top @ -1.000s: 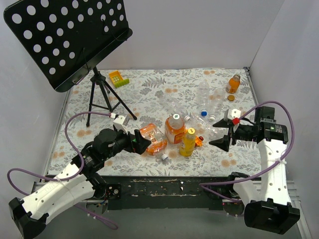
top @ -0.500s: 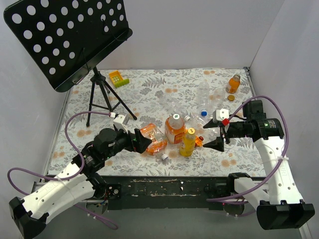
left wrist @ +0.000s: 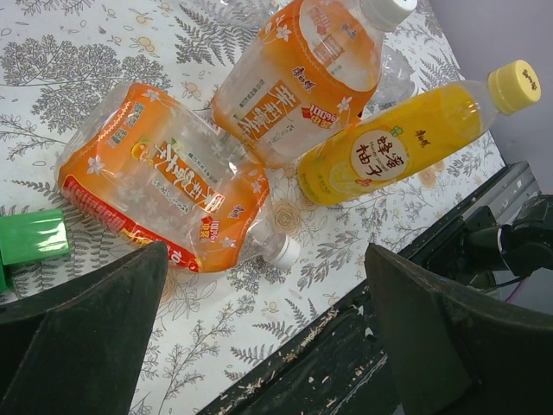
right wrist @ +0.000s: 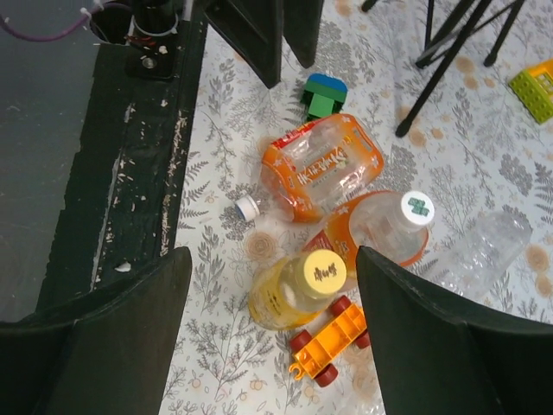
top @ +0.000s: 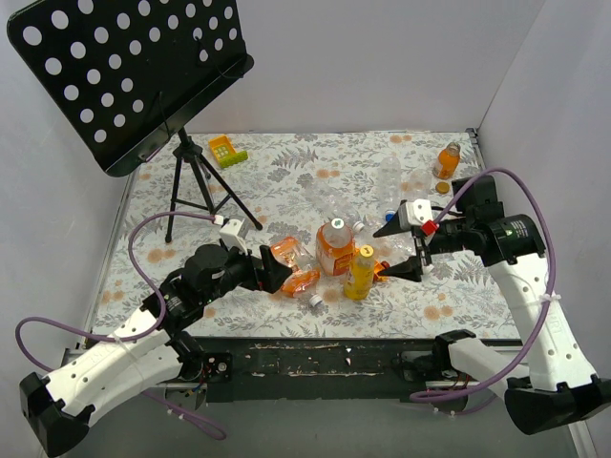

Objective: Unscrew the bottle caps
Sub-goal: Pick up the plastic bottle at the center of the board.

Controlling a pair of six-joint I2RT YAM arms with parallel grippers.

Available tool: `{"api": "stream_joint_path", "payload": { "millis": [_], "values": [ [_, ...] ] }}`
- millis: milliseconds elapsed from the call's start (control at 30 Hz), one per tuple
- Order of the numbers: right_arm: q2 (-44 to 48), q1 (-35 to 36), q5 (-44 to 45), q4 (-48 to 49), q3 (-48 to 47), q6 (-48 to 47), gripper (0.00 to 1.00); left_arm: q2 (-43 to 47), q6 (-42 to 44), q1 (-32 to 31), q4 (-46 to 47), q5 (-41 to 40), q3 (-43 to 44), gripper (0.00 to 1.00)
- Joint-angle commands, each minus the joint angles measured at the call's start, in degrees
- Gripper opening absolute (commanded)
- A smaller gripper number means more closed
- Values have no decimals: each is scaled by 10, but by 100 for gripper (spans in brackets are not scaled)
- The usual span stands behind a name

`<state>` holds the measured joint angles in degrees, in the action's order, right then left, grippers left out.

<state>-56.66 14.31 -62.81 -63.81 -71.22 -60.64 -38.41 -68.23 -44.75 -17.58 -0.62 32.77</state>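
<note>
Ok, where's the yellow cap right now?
Top view, front centre of the table: the yellow cap sits on the upright yellow bottle, just right of the white-capped orange bottle, with the orange toy car at its right.

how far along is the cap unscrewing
Nothing looks done yet. The yellow cap, the upright bottle's cap and the crushed bottle's cap are all on. Nothing is in hand: the left hand and the right hand are both open and empty, close to those bottles. At least those three caps are left.
</note>
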Motion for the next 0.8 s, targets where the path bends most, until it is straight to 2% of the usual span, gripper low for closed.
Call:
{"api": "stream_joint_path", "payload": {
  "millis": [0,200,400,567,633,767],
  "values": [
    [-9,48,-3,41,-30,40,84,6,-14,2,-8,-3,21,98],
    [-38,131,13,59,-41,61,83,14,-19,2,-28,-24,26,98],
    [-77,238,80,78,-55,87,81,22,-24,2,-54,-60,40,98],
    [-114,344,205,155,-38,176,79,23,-41,2,-83,-104,56,98],
    [-128,382,270,185,-17,208,77,23,-51,2,-104,-124,67,98],
    [-146,440,344,256,44,280,77,33,-67,2,-141,-161,84,98]
  ]
}}
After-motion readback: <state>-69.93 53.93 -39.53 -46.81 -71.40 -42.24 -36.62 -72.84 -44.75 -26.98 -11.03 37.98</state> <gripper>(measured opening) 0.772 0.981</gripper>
